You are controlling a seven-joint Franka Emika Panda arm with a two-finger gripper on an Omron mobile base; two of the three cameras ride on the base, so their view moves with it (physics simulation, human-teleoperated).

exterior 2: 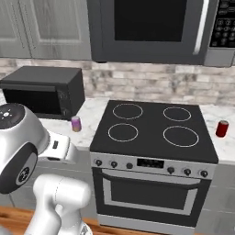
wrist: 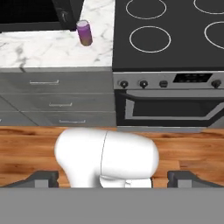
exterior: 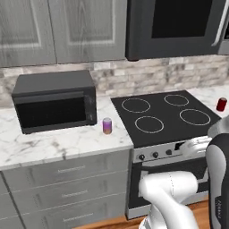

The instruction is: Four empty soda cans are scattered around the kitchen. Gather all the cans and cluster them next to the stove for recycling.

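A pink-purple soda can (exterior: pixel 107 125) (exterior 2: pixel 76 124) (wrist: pixel 85 33) stands upright on the marble counter just left of the stove (exterior: pixel 165 114) (exterior 2: pixel 156 128) (wrist: pixel 175 43). On the counter right of the stove stands a red soda can (exterior: pixel 221 104) (exterior 2: pixel 222 128), also upright. My gripper (wrist: pixel 113 178) is open and holds nothing. Its two dark fingertips (wrist: pixel 43 177) stand far apart at the bottom of the hand view. It is held back from the counter, over the wooden floor, looking at the stove front and the drawers.
A black countertop microwave (exterior: pixel 53 100) (exterior 2: pixel 43 92) sits left of the pink-purple can. A built-in microwave (exterior: pixel 174 27) (exterior 2: pixel 151 27) hangs over the cooktop. Grey drawers (wrist: pixel 57 98) lie under the counter, and wooden floor (wrist: pixel 26 144) in front.
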